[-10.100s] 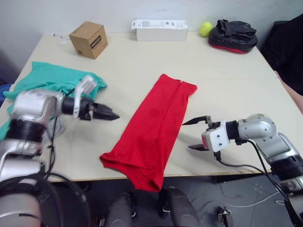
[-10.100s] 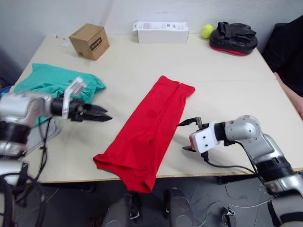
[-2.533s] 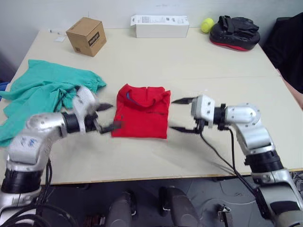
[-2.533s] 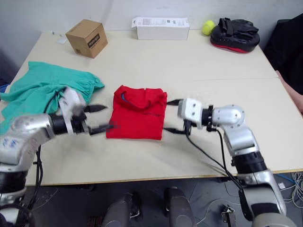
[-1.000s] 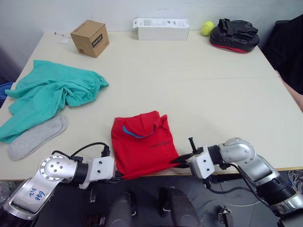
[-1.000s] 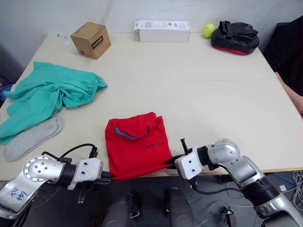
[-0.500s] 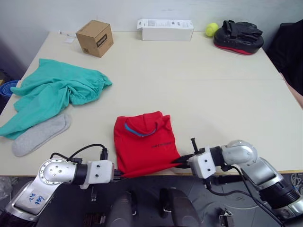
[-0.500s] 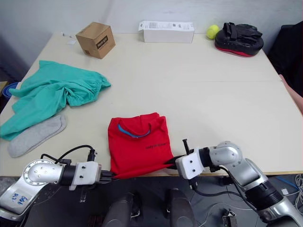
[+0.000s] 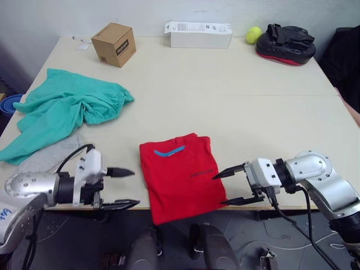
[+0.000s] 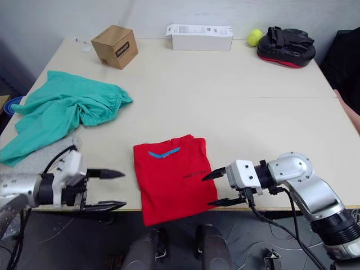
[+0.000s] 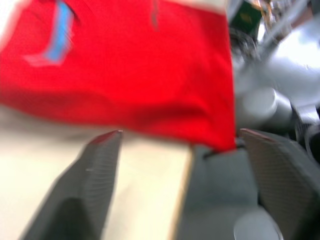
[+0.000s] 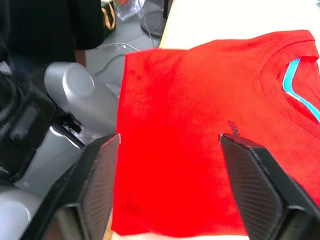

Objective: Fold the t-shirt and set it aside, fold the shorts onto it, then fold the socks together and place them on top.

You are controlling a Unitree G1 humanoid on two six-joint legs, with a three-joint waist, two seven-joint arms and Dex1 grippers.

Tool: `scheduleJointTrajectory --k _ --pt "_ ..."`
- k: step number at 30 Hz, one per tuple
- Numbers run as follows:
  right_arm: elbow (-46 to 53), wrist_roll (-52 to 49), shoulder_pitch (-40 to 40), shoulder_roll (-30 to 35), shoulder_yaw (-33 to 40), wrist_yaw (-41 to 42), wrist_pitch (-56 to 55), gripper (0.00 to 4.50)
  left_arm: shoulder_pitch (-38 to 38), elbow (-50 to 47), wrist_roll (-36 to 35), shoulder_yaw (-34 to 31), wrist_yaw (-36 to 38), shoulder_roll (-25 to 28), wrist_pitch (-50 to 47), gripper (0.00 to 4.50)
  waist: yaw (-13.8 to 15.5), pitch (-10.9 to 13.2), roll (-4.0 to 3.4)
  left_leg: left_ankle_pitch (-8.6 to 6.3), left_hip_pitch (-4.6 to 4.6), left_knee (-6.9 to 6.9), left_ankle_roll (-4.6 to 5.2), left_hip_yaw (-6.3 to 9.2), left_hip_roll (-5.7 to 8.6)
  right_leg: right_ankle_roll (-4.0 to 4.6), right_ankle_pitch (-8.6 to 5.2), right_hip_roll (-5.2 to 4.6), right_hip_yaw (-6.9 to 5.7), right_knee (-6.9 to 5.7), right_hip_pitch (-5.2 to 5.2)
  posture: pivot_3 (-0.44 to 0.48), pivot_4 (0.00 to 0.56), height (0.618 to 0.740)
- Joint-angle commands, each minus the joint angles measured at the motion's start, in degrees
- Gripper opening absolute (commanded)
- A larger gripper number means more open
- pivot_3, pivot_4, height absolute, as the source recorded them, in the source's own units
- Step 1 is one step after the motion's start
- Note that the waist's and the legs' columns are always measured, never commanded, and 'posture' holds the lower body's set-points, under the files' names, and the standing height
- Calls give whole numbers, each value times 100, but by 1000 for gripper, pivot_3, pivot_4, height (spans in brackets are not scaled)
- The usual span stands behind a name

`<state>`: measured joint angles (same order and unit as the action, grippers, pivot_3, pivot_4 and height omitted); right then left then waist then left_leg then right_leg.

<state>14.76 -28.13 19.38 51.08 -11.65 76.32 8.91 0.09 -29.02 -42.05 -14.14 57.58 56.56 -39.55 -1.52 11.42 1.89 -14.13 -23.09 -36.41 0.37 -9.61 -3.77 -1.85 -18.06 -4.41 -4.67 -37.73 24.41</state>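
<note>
A: Shirt, bright red folded cloth t-shirt (image 9: 184, 175), flat at near edge of pale wooden table (image 9: 242, 107), lower hem overhanging.

B: Left gripper (image 9: 121, 188) and right gripper (image 9: 230, 186) flanking it, fingers spread, empty (teal-green crumpled cloth shorts (image 9: 67, 109) far left).

arms: rounded silver shells, black joints | wrists: white blocks | fingers (image 9: 231, 170): black, pointed, ribbed pads | cables: black
</note>
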Motion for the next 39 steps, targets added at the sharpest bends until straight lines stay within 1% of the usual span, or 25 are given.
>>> scheduleJointTrajectory --k 1,2,4,6,9,10,14,15,18,19,26,28,30,32,35,39 --pt "-54 -307 546 -295 190 -301 744 2779 764 5 -435 350 -432 -293 -592 4362 -9 0 0 4 0 -1 7 0 0 -1 1 0 0 0 0 0 150 740" --pt "-144 -274 701 -409 134 -362 904 2554 1017 75 -432 518 -569 -416 -742 4118 -11 0 0 7 2 0 8 -1 0 -2 2 0 1 -1 -1 0 150 740" --pt "-359 -110 992 -699 -45 -485 1144 1903 1351 167 -243 932 -576 -561 -837 3585 -17 -2 4 14 1 1 2 0 -1 -7 4 5 1 -6 0 0 150 740" --pt "-600 204 1185 -1015 -270 -627 1162 1153 1499 339 229 1452 -579 -629 -711 2894 -23 -3 4 22 1 2 -26 -2 -2 -9 5 11 3 -9 3 0 150 740" --pt "-956 764 1301 -1472 -677 -787 878 77 1631 774 973 2210 -522 -753 -345 1905 -19 -3 4 21 -5 5 -33 -3 -4 -9 3 20 4 -8 13 0 150 740" --pt "-1076 958 1327 -1623 -823 -826 771 0 1666 919 1216 2438 -475 -779 -204 1586 -20 -3 4 20 -4 3 -35 -4 -4 -9 3 21 4 -8 12 0 150 740" --pt "-1612 1621 1378 -1957 -1164 -958 374 0 1832 1404 1830 2897 -442 -947 145 222 -16 -3 5 19 -10 -8 -32 -8 -4 -9 3 19 7 -9 14 0 150 740" --pt "-1726 1737 1388 -1999 -1200 -972 297 0 1868 1506 1935 2956 -436 -993 200 35 -8 -3 6 18 -10 -13 -30 -8 -4 -9 3 19 7 -9 12 0 150 740" --pt "-2203 2077 1461 -2127 -1227 -1094 -33 0 2023 1799 2194 3027 -604 -1205 234 35 -6 -4 7 22 -9 -20 -13 -7 5 -12 6 3 7 -11 4 0 150 740" --pt "-2487 2121 1569 -2224 -1129 -1250 -33 0 2058 1861 2268 3043 -604 -1246 281 35 -11 -6 8 19 -7 -27 -4 -7 7 -15 9 0 7 -11 0 0 150 740" --pt "-4625 2209 2648 -2668 -454 -2064 -84 0 1954 1923 2405 2944 -449 -1264 485 35 -22 -8 12 18 -5 -55 -3 -4 1 -12 21 -3 5 -23 -8 0 150 740" --pt "-5368 2434 3017 -2693 -371 -2358 -340 0 1925 1941 2422 2917 -468 -1283 526 35 -33 -9 11 17 -5 -54 -3 -4 0 -12 21 -4 5 -23 -8 0 150 740" --pt "-5844 2508 3260 -2713 -273 -2480 -553 0 1903 1950 2445 2883 -494 -1307 565 35 -46 -12 7 17 -5 -52 -3 -5 0 -12 21 -4 5 -23 -7 0 150 740" --pt "-5740 2194 3337 -2772 -18 -2228 -643 0 1899 1958 2441 2821 -533 -1352 589 35 -38 -12 7 18 -4 -52 -3 -5 0 -12 21 -3 5 -24 -7 0 150 740" --pt "-5066 1714 3245 -2853 252 -1709 -326 0 1908 1972 2428 2750 -550 -1406 600 35 -41 -12 5 17 -8 -49 -3 -6 0 -16 23 -3 7 -24 -5 0 150 740" --pt "-2824 1039 2438 -2777 24 -1093 754 0 1918 1993 2430 2688 -559 -1454 603 35 -35 -14 3 15 -7 -47 -5 -1 -5 -18 24 0 5 -27 -4 0 150 740"
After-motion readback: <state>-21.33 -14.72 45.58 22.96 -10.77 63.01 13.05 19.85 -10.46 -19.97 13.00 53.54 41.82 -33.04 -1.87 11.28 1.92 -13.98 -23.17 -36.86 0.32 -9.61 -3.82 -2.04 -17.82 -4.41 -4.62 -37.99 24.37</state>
